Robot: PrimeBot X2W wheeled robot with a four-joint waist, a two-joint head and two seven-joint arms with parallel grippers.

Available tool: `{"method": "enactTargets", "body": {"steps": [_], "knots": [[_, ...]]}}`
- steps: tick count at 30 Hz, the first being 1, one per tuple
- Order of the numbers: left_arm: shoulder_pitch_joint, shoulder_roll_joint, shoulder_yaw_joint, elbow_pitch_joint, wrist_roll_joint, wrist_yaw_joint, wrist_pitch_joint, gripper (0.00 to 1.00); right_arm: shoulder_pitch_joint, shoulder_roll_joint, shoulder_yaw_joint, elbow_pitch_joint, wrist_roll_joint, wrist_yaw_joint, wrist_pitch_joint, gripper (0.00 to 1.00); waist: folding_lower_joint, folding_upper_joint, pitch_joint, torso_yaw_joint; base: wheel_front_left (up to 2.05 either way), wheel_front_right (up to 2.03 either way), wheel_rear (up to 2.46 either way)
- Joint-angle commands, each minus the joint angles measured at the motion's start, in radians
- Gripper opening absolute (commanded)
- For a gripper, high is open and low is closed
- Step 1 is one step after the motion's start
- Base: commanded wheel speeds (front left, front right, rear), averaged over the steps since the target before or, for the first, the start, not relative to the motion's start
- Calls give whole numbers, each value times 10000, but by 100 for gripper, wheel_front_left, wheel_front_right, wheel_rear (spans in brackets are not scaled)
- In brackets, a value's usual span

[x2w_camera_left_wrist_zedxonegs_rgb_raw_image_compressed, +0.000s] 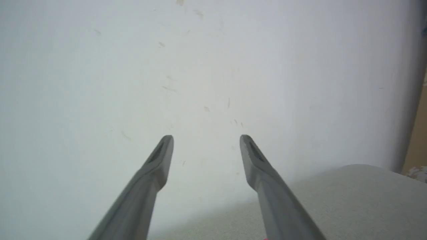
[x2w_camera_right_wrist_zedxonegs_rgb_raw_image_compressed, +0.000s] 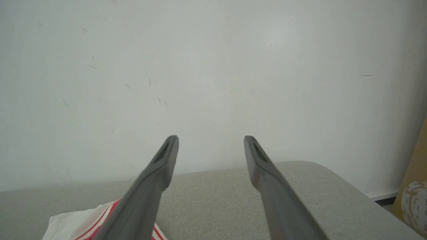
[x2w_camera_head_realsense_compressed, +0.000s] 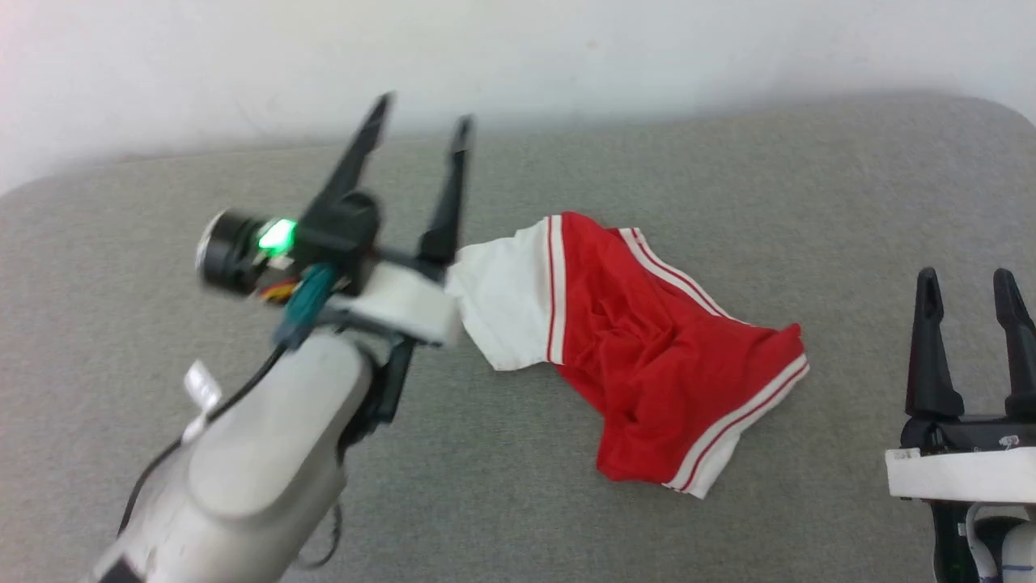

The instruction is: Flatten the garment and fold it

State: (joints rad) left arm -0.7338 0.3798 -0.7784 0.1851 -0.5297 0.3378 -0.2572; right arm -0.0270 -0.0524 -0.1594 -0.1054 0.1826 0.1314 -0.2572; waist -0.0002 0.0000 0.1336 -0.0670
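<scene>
Head view: red jersey (x2w_camera_head_realsense_compressed: 647, 356) lies crumpled mid-way across the grey padded surface (x2w_camera_head_realsense_compressed: 728, 178). Left gripper (x2w_camera_head_realsense_compressed: 423, 113) is raised beside its white sleeve (x2w_camera_head_realsense_compressed: 506, 312), right gripper (x2w_camera_head_realsense_compressed: 965, 277) well apart. Both are spread wide, nothing held. Opposite edges are best pinched and drawn apart.

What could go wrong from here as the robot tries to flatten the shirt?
1. The shirt lies bunched, with layers overlapping; a pinch could catch two layers, so pulling may drag it rather than open it.
2. The left gripper, open and blurred, hangs raised beside the white sleeve; coming down it might snag or push that sleeve.
3. The right gripper, open, stands apart from the shirt; a one-sided pull could slide it across the grey cushion.
</scene>
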Motion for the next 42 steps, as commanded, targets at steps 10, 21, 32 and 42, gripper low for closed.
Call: {"method": "enactTargets", "body": {"steps": [10,21,32,42], "knots": [[4523,-381,4183,-1455,2118,777,-44,100,340,22,-252,189,-167,-7,-46,100,2,0,-675,820,0,0,0],[6827,-1359,5879,-1905,3225,-755,-45,100,730,22,-86,496,-173,-7,-46,100,2,0,-887,963,0,0,0],[7397,-2313,6756,-1650,4186,-1861,-45,100,982,22,87,834,-341,-7,-46,100,2,0,-961,1174,0,0,0],[7316,-2602,7255,-1402,4617,-2408,-45,100,935,22,189,871,-581,-7,-46,100,2,0,-976,1087,0,0,0]]}}
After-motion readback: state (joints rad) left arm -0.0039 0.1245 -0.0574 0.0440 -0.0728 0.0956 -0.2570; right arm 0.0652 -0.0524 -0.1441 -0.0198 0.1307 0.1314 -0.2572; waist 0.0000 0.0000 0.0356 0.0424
